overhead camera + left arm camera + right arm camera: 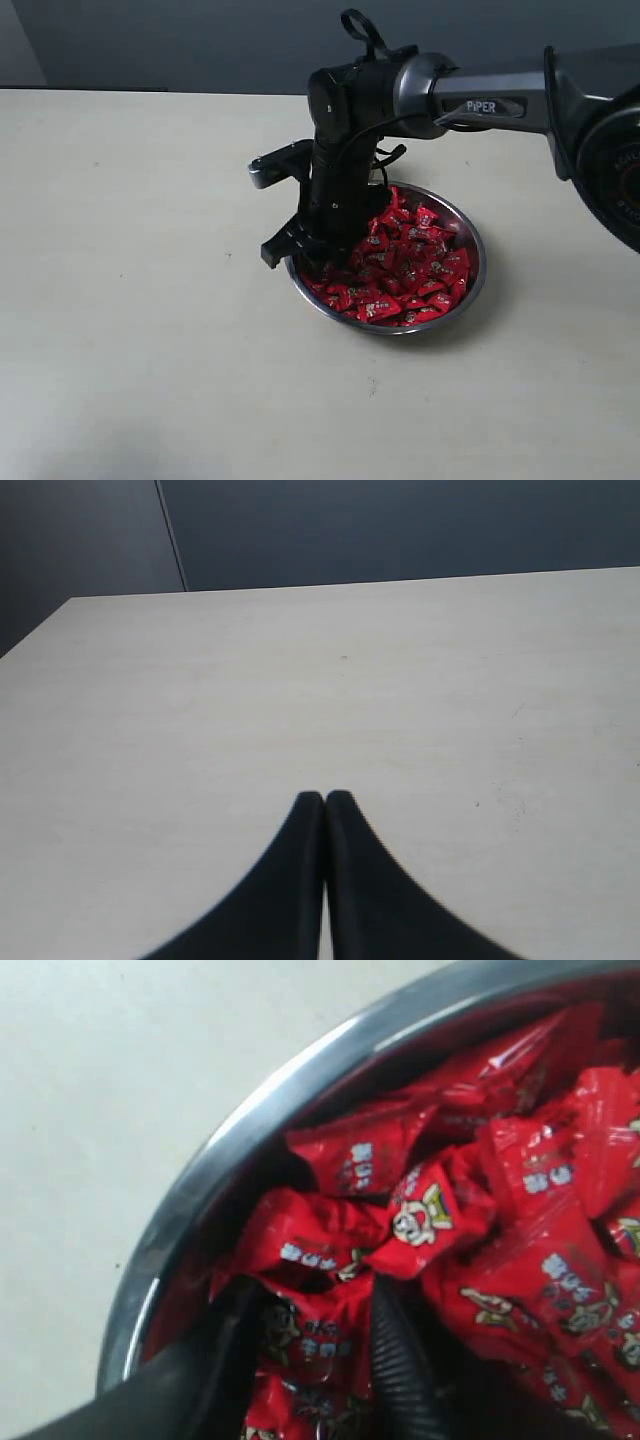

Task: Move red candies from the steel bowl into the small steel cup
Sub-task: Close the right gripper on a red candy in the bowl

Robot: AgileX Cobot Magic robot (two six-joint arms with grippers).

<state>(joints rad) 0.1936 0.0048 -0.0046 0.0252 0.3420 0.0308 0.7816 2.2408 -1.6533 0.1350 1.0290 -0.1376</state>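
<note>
The steel bowl stands right of the table's middle, heaped with red candies. My right gripper points down into the bowl's left side. In the right wrist view the right gripper is open, its two dark fingers pushed into the pile just inside the bowl's rim. A red candy lies between them, with more candies beyond. My left gripper is shut and empty over bare table; it does not show in the exterior view. The small steel cup is out of view.
The pale table stretches left of and in front of the bowl. A dark wall runs along the table's far edge. The right arm reaches in from the right, above the bowl.
</note>
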